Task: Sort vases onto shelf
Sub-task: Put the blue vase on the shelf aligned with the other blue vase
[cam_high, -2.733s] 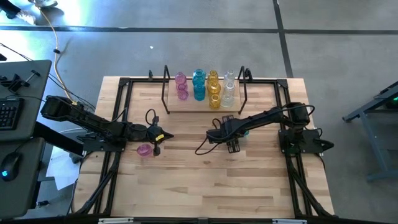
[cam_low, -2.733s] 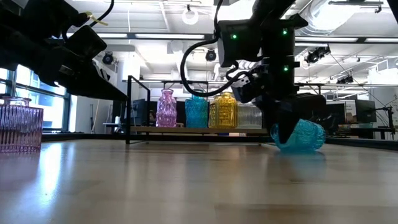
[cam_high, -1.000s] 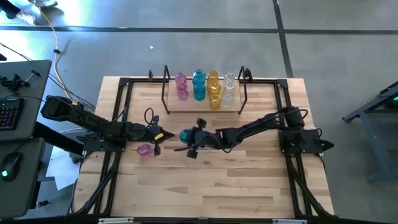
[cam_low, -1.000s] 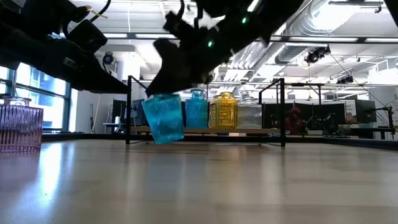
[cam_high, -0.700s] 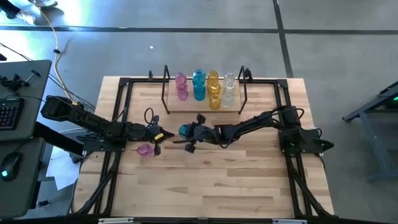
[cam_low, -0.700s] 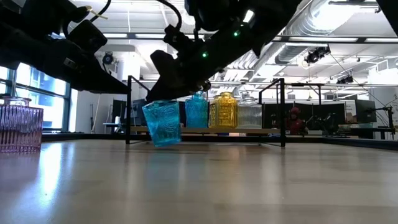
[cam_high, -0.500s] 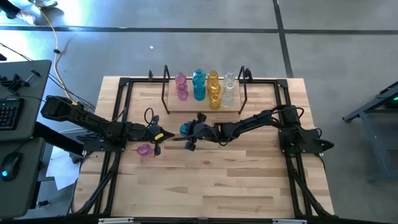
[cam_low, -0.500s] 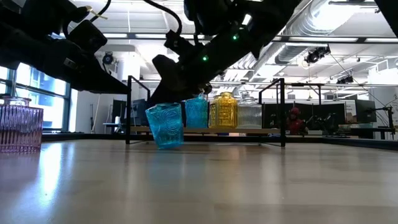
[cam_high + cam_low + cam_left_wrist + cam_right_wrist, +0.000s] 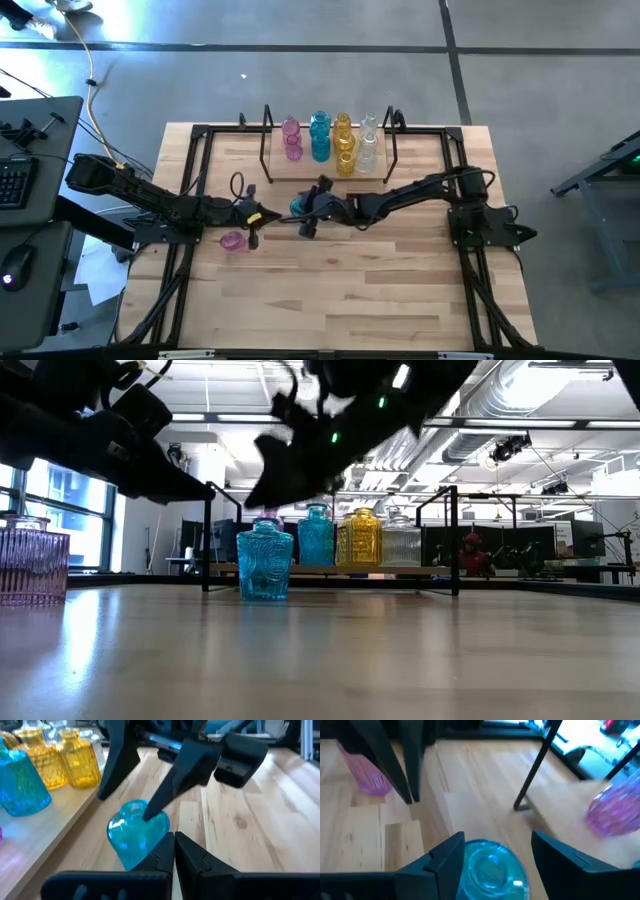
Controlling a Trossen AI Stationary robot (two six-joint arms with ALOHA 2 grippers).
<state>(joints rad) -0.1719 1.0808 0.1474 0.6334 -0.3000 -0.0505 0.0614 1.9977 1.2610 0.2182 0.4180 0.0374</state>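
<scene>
A teal vase (image 9: 265, 563) stands upright on its base on the table in front of the shelf (image 9: 300, 177); the high view shows the teal vase (image 9: 298, 206) too. My right gripper (image 9: 492, 851) is open, one finger on each side of the teal vase's neck (image 9: 492, 862), coming from the table's right and slanting down. My left gripper (image 9: 174, 851) is shut on nothing, just left of the vase. A pink vase (image 9: 231, 241) stands on the table by the left arm. Pink, teal, yellow and clear vases (image 9: 330, 140) stand on the shelf. My right gripper has its fingers (image 9: 449, 854) close beside the teal vase's neck. I cannot tell whether either finger touches it. The vase stands upright on the table.
The shelf's black end posts (image 9: 208, 535) rise just beyond the teal vase. A larger black rail frame (image 9: 190, 180) edges the table. Bare wood lies toward the near edge (image 9: 330, 300). A desk with a keyboard (image 9: 15, 180) is off the table's left.
My right gripper has carried the teal vase well to the left. The vase lay tilted on the table; now it stands upright on the wood. The fingers are about as open as before.
</scene>
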